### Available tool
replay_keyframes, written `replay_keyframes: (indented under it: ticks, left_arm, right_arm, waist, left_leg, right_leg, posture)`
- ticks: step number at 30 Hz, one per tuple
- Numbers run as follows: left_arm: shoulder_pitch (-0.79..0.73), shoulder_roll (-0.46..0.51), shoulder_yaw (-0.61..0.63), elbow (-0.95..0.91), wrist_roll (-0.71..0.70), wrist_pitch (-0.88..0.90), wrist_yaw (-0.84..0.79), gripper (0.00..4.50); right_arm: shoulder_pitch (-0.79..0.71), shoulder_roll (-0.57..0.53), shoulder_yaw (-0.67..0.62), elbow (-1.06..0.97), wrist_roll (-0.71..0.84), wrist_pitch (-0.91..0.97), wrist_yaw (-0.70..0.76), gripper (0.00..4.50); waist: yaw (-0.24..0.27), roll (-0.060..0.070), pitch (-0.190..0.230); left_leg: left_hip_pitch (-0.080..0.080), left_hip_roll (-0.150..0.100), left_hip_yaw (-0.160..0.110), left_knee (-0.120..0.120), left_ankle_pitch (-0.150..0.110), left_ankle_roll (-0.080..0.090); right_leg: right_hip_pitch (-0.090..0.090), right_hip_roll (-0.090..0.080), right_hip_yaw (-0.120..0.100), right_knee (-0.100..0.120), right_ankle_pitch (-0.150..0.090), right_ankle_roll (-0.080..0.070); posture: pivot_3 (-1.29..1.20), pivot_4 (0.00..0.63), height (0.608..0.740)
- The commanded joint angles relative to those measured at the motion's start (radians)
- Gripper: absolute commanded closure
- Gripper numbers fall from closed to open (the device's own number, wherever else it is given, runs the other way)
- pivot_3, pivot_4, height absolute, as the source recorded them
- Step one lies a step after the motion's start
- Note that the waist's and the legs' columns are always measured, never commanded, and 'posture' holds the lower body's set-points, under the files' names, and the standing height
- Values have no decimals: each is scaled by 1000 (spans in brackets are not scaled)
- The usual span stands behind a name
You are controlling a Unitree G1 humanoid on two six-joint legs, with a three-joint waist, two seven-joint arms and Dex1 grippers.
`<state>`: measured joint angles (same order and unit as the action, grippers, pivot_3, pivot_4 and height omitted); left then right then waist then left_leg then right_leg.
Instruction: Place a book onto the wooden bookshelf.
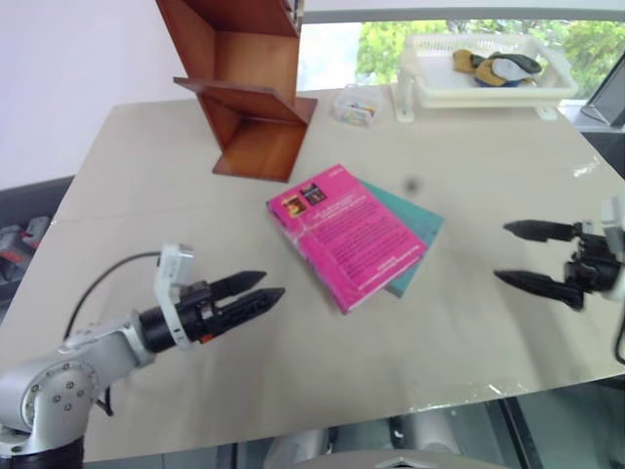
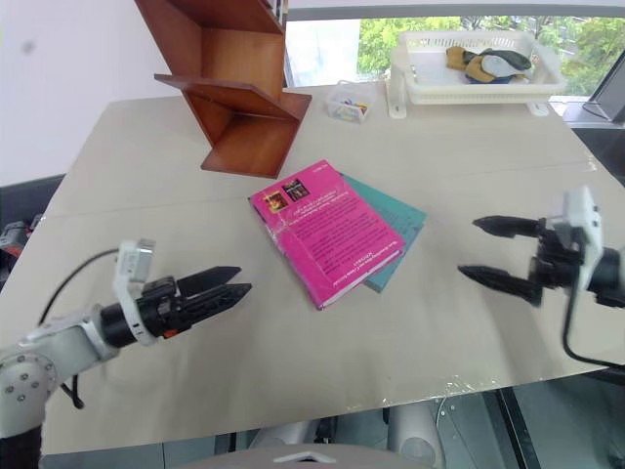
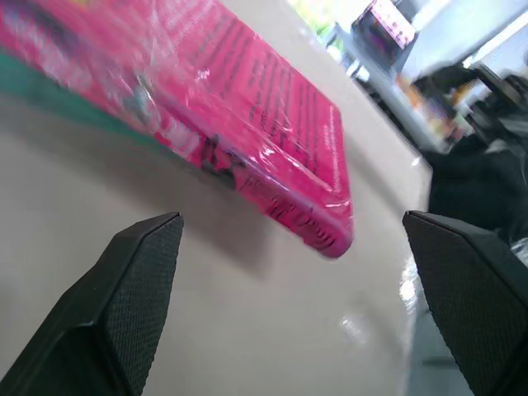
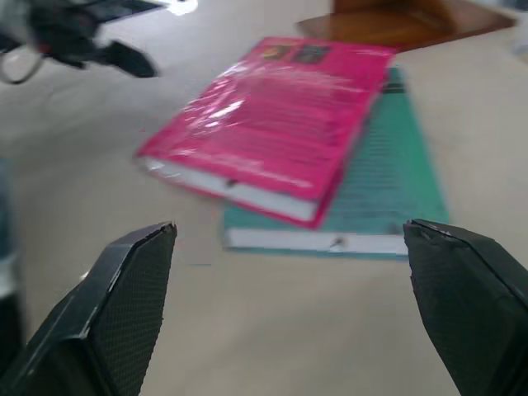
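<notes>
So basically nothing's done yet on this one. The pink book (image 1: 345, 234) is lying flat in the middle of the table (image 1: 146, 176), resting on top of a thinner teal book (image 1: 415, 230) that pokes out from under its far side, and the wooden bookshelf (image 1: 249, 83) sits well apart at the back with its slanted shelves bare as far as I can see. The left gripper (image 1: 262, 288) hovers near the book's near-left corner, fingers spread and holding nothing; the right gripper (image 1: 522, 254) is off to the other side, also spread wide and empty. So the grab, the lift and the placing are all left, I'd say. There's dark text and two little pictures on the cover, but I can't read any of it.
</notes>
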<state>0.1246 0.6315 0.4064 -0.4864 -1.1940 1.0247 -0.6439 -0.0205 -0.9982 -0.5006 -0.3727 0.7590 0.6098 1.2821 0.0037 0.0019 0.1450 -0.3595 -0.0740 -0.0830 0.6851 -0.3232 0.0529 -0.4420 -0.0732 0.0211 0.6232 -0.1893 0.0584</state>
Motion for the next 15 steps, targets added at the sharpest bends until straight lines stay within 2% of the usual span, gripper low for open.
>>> replay_keyframes:
  ticks: [1, 4, 6, 10, 15]
  left_arm:
    - [-41, -76, -34, 29, -80, 11, 137, 32]
    - [-128, -186, -106, 121, -122, 35, 281, 32]
    - [-162, -228, -134, 143, -129, 38, 319, 32]
    - [-227, -355, -128, 294, -251, 30, 483, 32]
    - [-275, -437, -107, 431, -390, 20, 598, 32]
  right_arm:
    - [54, -59, -104, -86, 36, 49, 15, 0]
    - [99, -89, -161, -129, 46, 79, 14, 0]
    - [105, -97, -184, -141, 55, 88, 5, 0]
    - [153, -99, -253, -173, 47, 115, -5, 0]
    - [252, -74, -384, -228, 50, 165, -8, 0]
  waist:
    - [5, -1, -1]
    - [18, -1, -2]
    - [22, -3, -2]
    - [25, -4, -2]
    - [32, -4, -2]
  left_leg:
    - [0, 0, 0, 0, 0, 0]
    - [3, -1, 0, 1, 0, 0]
    - [3, -1, -1, 1, 0, 0]
    - [4, -1, -1, 2, 0, 0]
    - [3, -1, 0, 2, 0, 0]
  right_leg:
    - [0, 0, 0, 0, 0, 0]
    - [4, -1, -1, 0, 0, 0]
    - [4, -1, -2, 1, 0, 0]
    - [4, -1, -1, 1, 0, 0]
    - [3, 0, -1, 1, 0, 0]
  posture:
    - [0, 150, 740]
    - [0, 150, 740]
    - [0, 150, 740]
    - [0, 150, 740]
    - [0, 150, 740]
